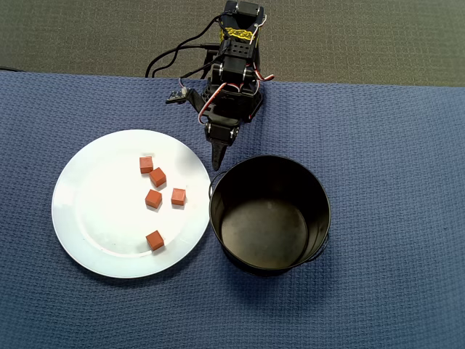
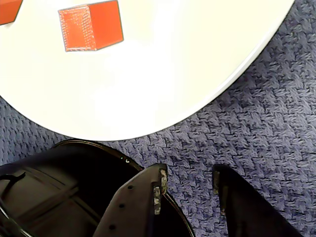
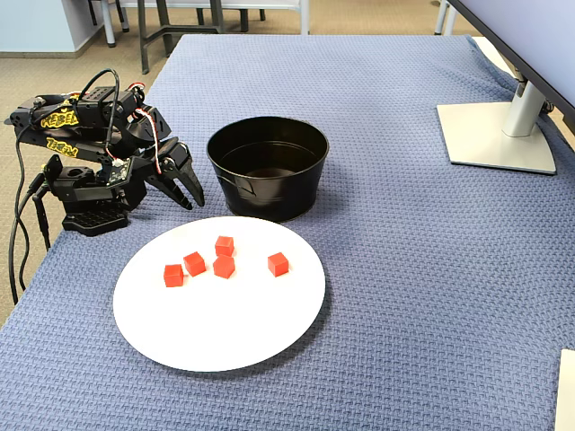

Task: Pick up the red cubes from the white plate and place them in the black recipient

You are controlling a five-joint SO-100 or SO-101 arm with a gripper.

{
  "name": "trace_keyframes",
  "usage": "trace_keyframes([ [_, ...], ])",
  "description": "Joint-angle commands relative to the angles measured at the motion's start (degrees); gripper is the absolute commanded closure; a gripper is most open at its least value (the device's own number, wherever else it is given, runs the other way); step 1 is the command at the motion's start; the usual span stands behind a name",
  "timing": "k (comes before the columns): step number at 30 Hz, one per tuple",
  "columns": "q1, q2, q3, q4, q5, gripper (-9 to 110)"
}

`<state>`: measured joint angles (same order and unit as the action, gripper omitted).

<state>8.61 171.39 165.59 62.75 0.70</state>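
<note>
Two black gripper fingers (image 2: pixel 190 185) fill the bottom of the wrist view, slightly parted over bare cloth and holding nothing. The gripper sits folded low near the arm's base, its tips just beside the rim of the round, deep black pot (image 1: pixel 269 214), which serves as the landmark for everything else.

In the overhead view, the large glossy white plate (image 1: pixel 94 218) lies immediately left of the pot, their rims nearly touching. All five small matte orange-red cubes (image 1: pixel 153 198) rest on that plate; none is in the pot, whose shiny floor looks empty, so the task appears not yet begun. Four cubes cluster in the plate's upper middle, and one (image 1: pixel 154 240) sits apart, lower down.

From the gripper, the cubes lie down and to the left in the overhead view, away from the pot, across the plate's broad rim. The wrist view shows part of one cube at the top-left corner and one whole cube (image 2: pixel 91 25) close ahead, probably the nearest of the cluster, though which one is hard to say. Blue woven cloth (image 3: pixel 431 269) covers the table.
</note>
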Motion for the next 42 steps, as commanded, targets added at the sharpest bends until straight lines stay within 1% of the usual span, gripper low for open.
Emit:
trace_keyframes([
  [1, 0.0, -4.0, -2.5, -3.4, -5.1, 102],
  [14, 1.2, -4.6, -3.3, -4.0, -5.0, 100],
  [19, 7.1, -7.0, -7.7, -4.3, -5.4, 99],
  [23, 10.6, -8.4, -10.3, -3.3, -9.1, 101],
  [25, 12.4, -8.7, -11.1, -4.1, -6.9, 101],
  [27, 13.9, -9.1, -13.6, -1.4, -6.1, 101],
  [30, 16.7, -10.7, -17.4, 5.6, -13.6, 101],
  [32, 19.2, -12.4, -18.5, 6.4, -19.0, 101],
  [34, 22.1, -14.6, -19.5, 4.6, -23.2, 98],
  [36, 23.9, -17.2, -20.4, 3.9, -30.1, 95],
  [39, 27.9, -21.8, -20.7, -1.0, -38.1, 95],
  [42, 30.3, -28.4, -22.1, -8.1, -38.9, 94],
])
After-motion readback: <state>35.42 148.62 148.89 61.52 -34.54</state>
